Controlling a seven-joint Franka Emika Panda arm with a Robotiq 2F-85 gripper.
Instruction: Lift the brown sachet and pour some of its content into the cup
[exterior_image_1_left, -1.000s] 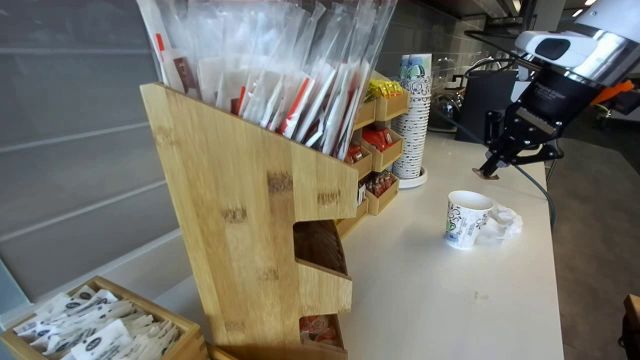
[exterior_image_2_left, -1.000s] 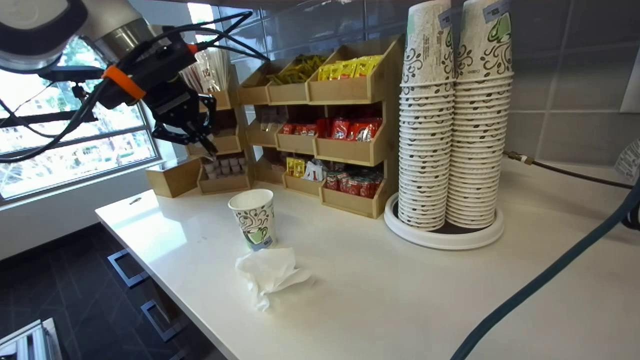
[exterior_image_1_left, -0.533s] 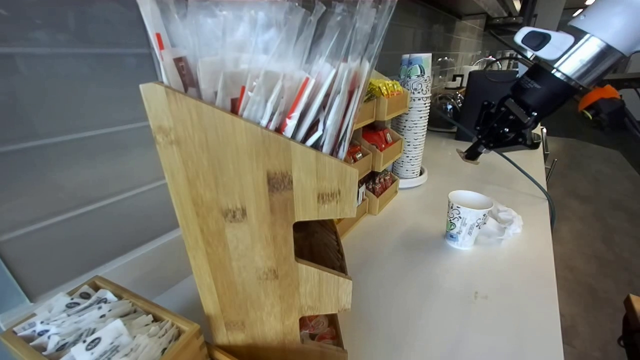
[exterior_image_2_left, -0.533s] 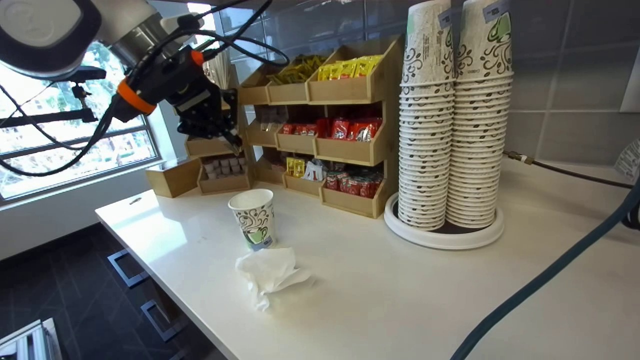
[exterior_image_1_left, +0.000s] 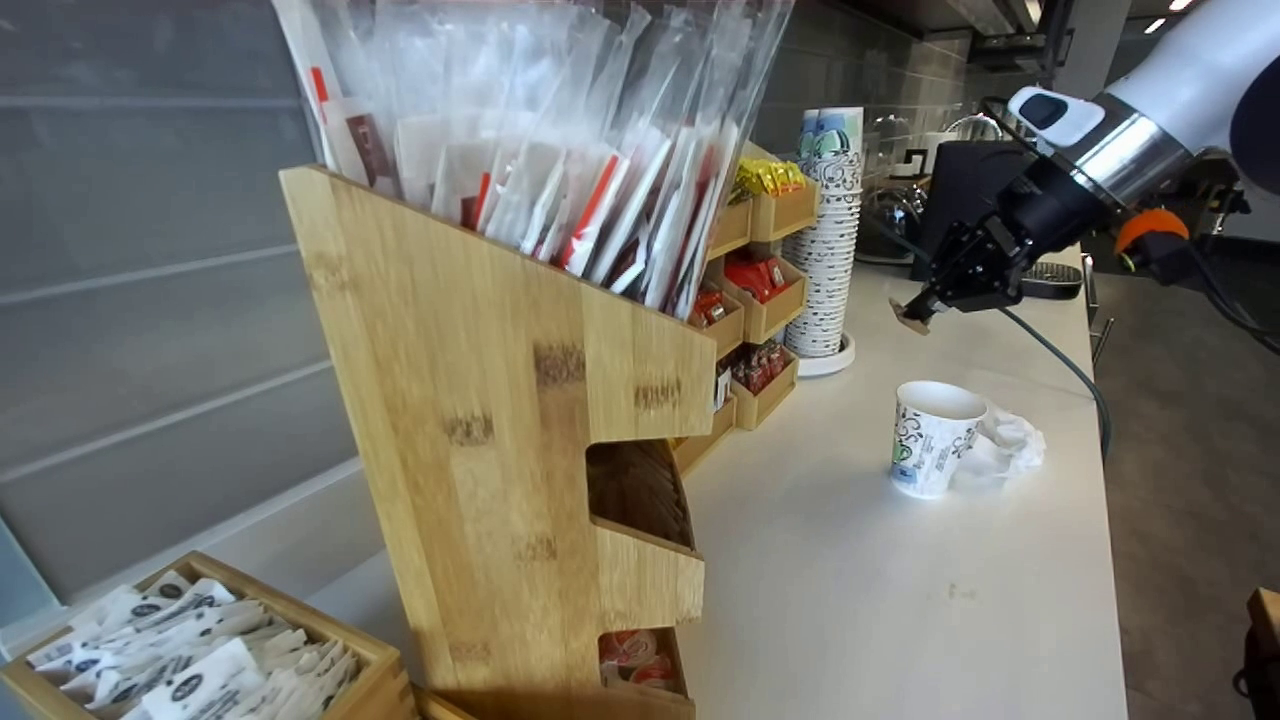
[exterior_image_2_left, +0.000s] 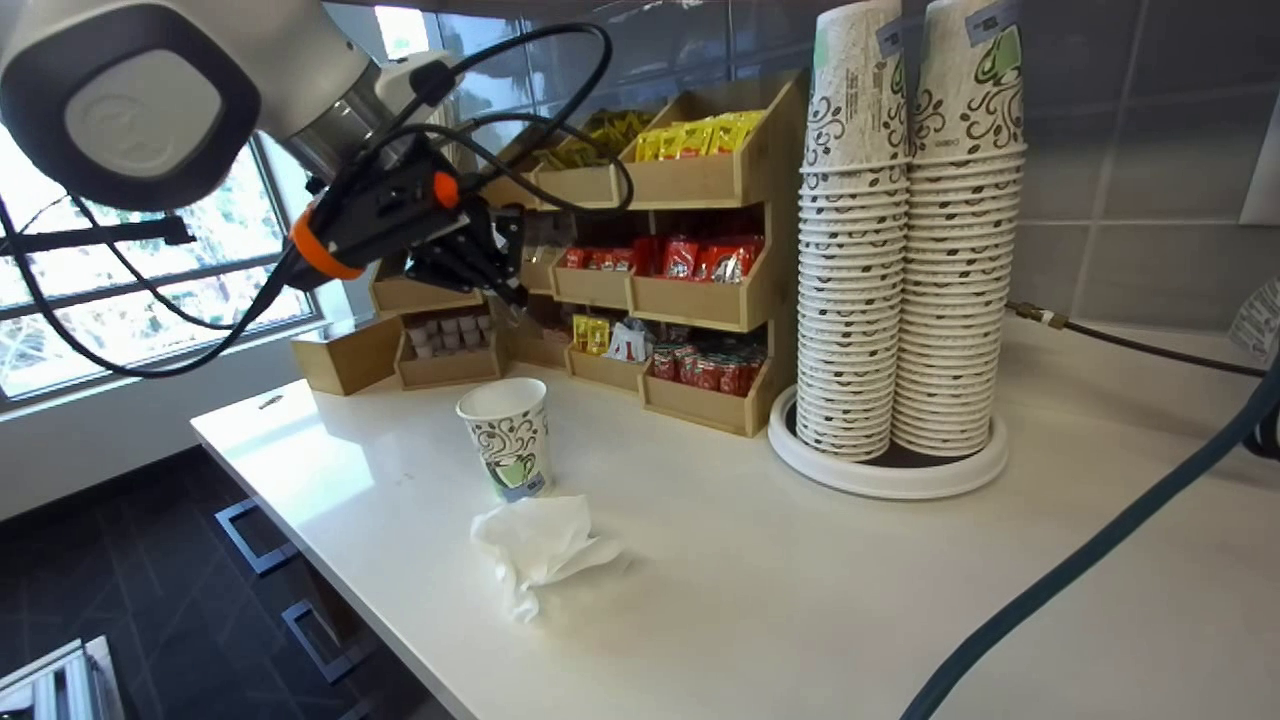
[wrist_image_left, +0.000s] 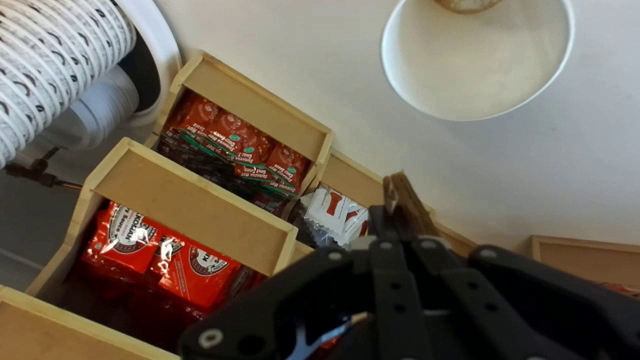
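A single white paper cup (exterior_image_1_left: 930, 455) with dark swirls and a green and blue print stands upright on the counter; it also shows in an exterior view (exterior_image_2_left: 512, 455). Its open mouth shows at the top of the wrist view (wrist_image_left: 480, 75), with something brown at the bottom. My gripper (exterior_image_1_left: 925, 303) is shut on the brown sachet (exterior_image_1_left: 908, 317) and holds it in the air, higher than the cup and apart from it. In the wrist view the sachet (wrist_image_left: 407, 202) sticks out from the fingertips (wrist_image_left: 397, 222), its narrow end edge showing. The sachet is hard to make out past the gripper (exterior_image_2_left: 514, 298).
A crumpled white napkin (exterior_image_2_left: 545, 545) lies beside the cup. Wooden condiment bins (exterior_image_2_left: 690, 300) with red and yellow packets line the wall. Tall cup stacks (exterior_image_2_left: 905, 300) stand on a white round tray (exterior_image_2_left: 890, 485). A dark hose (exterior_image_2_left: 1100, 580) crosses the counter.
The arm has carried the sachet sideways toward the condiment bins. The gripper has tipped, and the sachet is more steeply tilted. The cup and napkin have not moved.
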